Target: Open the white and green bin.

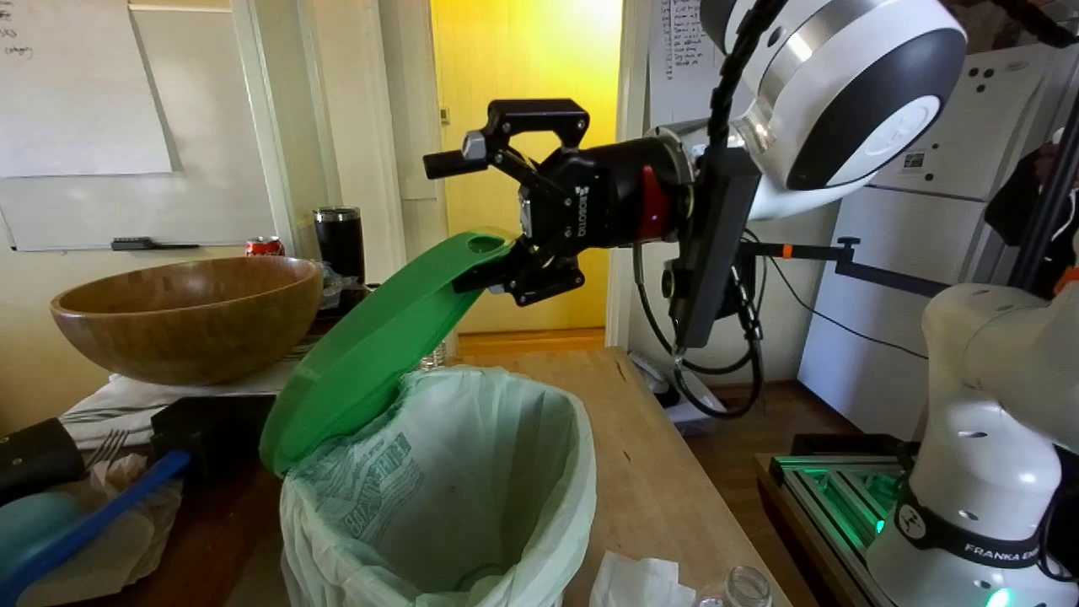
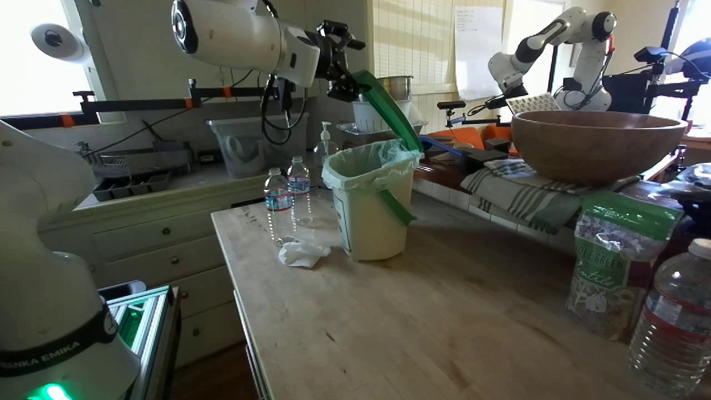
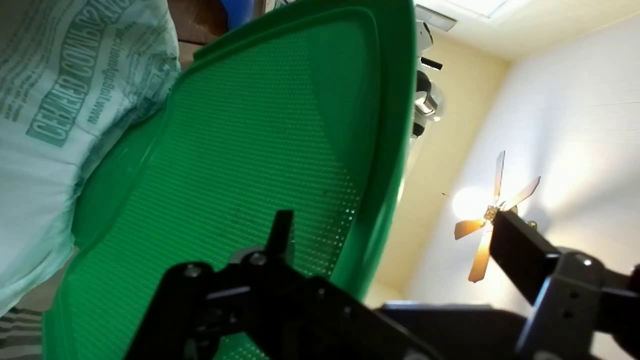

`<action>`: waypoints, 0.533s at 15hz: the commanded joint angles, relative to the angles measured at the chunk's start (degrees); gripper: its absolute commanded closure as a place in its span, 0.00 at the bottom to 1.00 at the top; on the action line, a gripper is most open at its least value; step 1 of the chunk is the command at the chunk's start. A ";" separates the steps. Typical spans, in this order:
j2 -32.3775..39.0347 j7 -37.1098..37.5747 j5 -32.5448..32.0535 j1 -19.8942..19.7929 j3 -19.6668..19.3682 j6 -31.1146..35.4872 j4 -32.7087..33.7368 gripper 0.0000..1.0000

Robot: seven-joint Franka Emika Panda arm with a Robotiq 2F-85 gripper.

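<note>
White and green bin [image 2: 375,230]: upright on the counter [image 2: 444,333], below the hand [image 1: 447,223] and reaching farther out than it does.
Hand: fingers spread wide, pinching nothing. Lower finger [image 1: 487,271] under the free edge of the lid [image 1: 362,362], seemingly touching it; exact contact hard to make out. Upper finger [image 1: 451,164] well clear above. Wrist view agrees: lid edge runs between the two.
Lid: tilted up, short of upright in both exterior views; free edge at the hand, lower edge at the side of the mouth farthest from the hand.
Liner [image 1: 489,455]: crinkled, draped over the rim below the hand; mouth uncovered, inside of the bag visible in an exterior view.
Lid, done: raising, largely. Judged well past halfway; bin gapes while propped.
Lid, left: likely a further push up and away from the hand until it stands by itself, then the hand drawn clear.
Lid, risk: leans toward the hand, so would probably drop closed if the lower finger left now.
Wooden bowl [image 1: 185,329]: beyond the lid from the hand, apart from the bin; unlikely to hinder the swing.
</note>
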 commanded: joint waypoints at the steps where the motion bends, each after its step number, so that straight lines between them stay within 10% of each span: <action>1: 2.03 1.78 0.00 -4.74 3.76 -0.80 1.98 0.00; 8: 3.00 3.26 0.00 -13.09 9.42 -2.30 5.06 0.00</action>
